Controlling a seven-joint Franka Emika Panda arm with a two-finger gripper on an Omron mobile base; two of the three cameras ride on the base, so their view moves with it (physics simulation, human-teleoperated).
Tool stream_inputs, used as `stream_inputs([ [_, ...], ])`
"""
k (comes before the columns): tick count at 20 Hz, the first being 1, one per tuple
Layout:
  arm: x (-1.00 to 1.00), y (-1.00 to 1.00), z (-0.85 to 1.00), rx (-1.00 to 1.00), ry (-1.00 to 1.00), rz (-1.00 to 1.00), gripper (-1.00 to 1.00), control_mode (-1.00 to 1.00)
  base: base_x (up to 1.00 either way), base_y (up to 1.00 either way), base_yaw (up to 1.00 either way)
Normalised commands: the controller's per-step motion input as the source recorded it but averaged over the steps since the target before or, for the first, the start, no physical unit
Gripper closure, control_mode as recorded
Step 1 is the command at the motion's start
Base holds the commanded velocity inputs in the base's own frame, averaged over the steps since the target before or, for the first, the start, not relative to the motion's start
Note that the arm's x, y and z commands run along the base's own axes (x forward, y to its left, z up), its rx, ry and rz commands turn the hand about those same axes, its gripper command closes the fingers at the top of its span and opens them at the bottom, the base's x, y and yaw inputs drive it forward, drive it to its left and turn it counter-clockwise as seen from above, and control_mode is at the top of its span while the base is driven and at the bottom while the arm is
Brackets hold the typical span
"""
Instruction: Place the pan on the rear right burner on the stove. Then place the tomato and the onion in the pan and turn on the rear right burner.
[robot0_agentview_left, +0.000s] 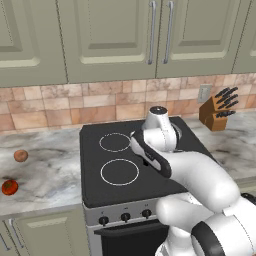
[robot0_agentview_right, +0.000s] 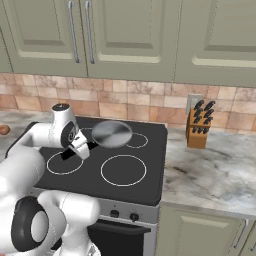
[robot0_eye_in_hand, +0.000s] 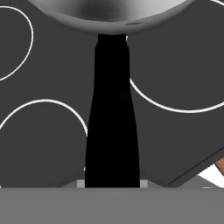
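My gripper (robot0_agentview_right: 82, 148) is shut on the straight black handle (robot0_eye_in_hand: 111, 113) of the pan (robot0_agentview_right: 111, 133). The shiny grey pan hangs level above the black glass of the stove (robot0_agentview_right: 155, 185). In the right base view its bowl overlaps the left part of the rear right burner (robot0_agentview_right: 141, 141) ring. In the hand view the handle runs straight up to the pan bowl (robot0_eye_in_hand: 109, 17). The tomato (robot0_agentview_left: 9, 187) lies on the counter far left of the stove. The onion (robot0_agentview_left: 20, 155) lies a little behind the tomato.
A wooden knife block (robot0_agentview_right: 198, 125) stands on the marble counter right of the stove, against the tiled wall. Black knobs (robot0_agentview_left: 125, 216) line the stove's steel front. Green cabinets hang above. My arm hides the stove's right half in the left base view.
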Motion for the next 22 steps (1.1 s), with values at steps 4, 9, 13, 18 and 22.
stream_inputs([
  [4, 0.08, -0.2, 0.0, 0.0, 0.0, 0.0, 1.0, -1.0, 0.0, 0.0, 0.0],
  [9, 0.19, -0.13, 0.0, 0.0, 0.0, 0.0, 1.0, -1.0, 0.0, 0.0, 0.0],
  [13, 0.18, -0.13, 0.0, 0.0, 0.01, 0.0, 1.0, -1.0, 0.0, 0.0, 0.0],
  [18, 0.15, -0.14, 0.0, 0.0, 0.01, 0.0, 1.0, -1.0, 0.0, 0.0, 0.0],
  [22, 0.14, -0.13, 0.0, 0.0, 0.0, 0.0, 1.0, -1.0, 0.0, 0.0, 0.0],
])
